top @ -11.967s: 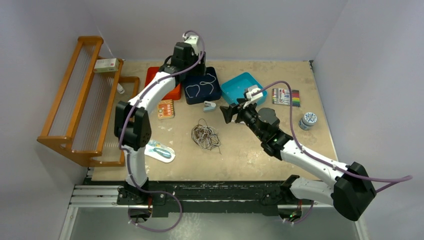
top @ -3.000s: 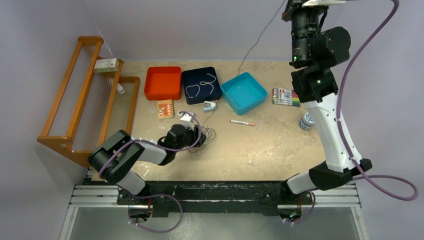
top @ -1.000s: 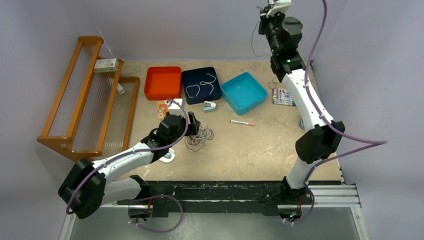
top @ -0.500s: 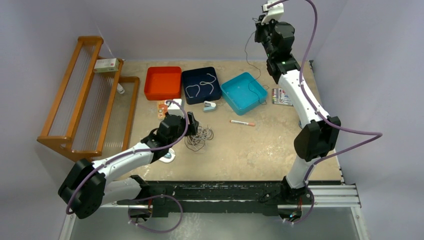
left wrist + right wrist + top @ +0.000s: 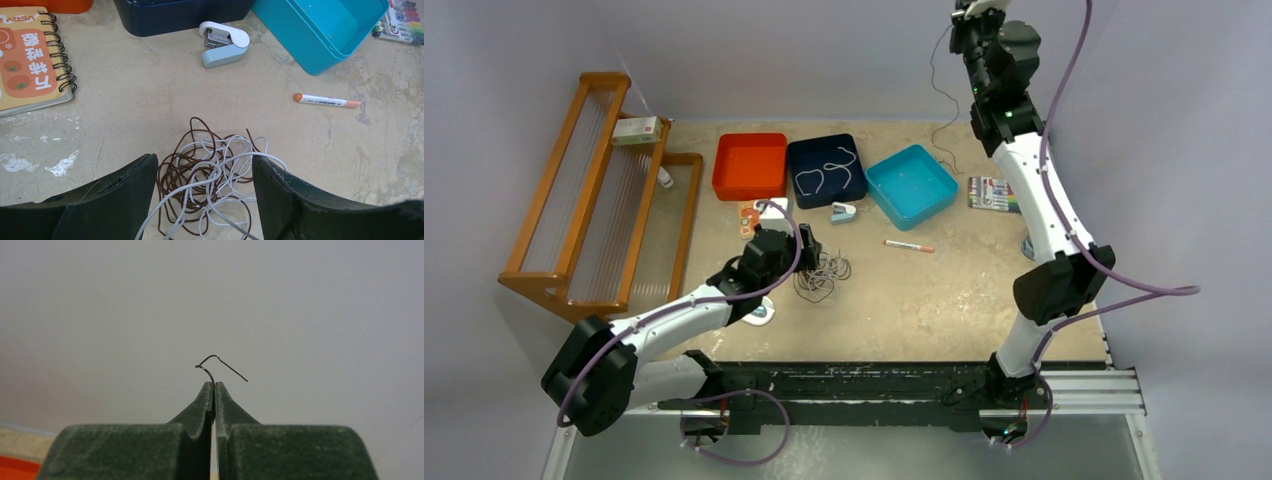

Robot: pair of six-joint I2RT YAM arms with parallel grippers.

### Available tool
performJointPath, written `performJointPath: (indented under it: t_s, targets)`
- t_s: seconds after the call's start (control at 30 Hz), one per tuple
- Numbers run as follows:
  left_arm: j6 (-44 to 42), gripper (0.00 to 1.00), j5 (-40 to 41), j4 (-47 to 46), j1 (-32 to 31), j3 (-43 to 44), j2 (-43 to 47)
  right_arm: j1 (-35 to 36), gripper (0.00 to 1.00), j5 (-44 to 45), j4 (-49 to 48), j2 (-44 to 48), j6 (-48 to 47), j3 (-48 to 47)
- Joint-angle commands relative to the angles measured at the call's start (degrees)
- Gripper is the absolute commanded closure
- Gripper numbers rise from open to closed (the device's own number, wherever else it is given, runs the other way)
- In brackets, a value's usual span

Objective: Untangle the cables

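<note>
Between the spread fingers of the left gripper (image 5: 202,162) lies the brown-and-white cable tangle (image 5: 215,175); the right gripper (image 5: 214,387), high overhead, pinches one black cable (image 5: 216,356). Light, limp, snag-prone: a free end looks the best hold.
</note>
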State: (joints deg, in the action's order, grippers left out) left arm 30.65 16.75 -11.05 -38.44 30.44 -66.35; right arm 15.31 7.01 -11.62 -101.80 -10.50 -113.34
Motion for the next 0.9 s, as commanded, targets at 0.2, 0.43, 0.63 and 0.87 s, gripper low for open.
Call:
performJointPath:
  t_s: [0.2, 0.43, 0.63, 0.87]
  targets:
    - [0.0, 0.31, 0.7, -0.9, -0.1, 3.1, -0.9, -0.2, 1.00, -1.7, -2.1, 2.0, -3.1, -14.3]
    - [0.0, 0.31, 0.7, -1.1, -0.1, 3.7, -1.5, -0.2, 1.00, -4.3, -1.9, 0.4, -2.8, -19.0]
    - [0.0, 0.31, 0.5, -1.3, -0.1, 4.1, -1.8, -0.2, 1.00, -5.8, -1.7, 0.8, -1.2, -16.1]
    - [-0.2, 0.31, 0.4, -0.5, -0.1, 4.2, -1.6, -0.2, 1.00, -7.6, -2.5, 0.4, 2.0, -8.3]
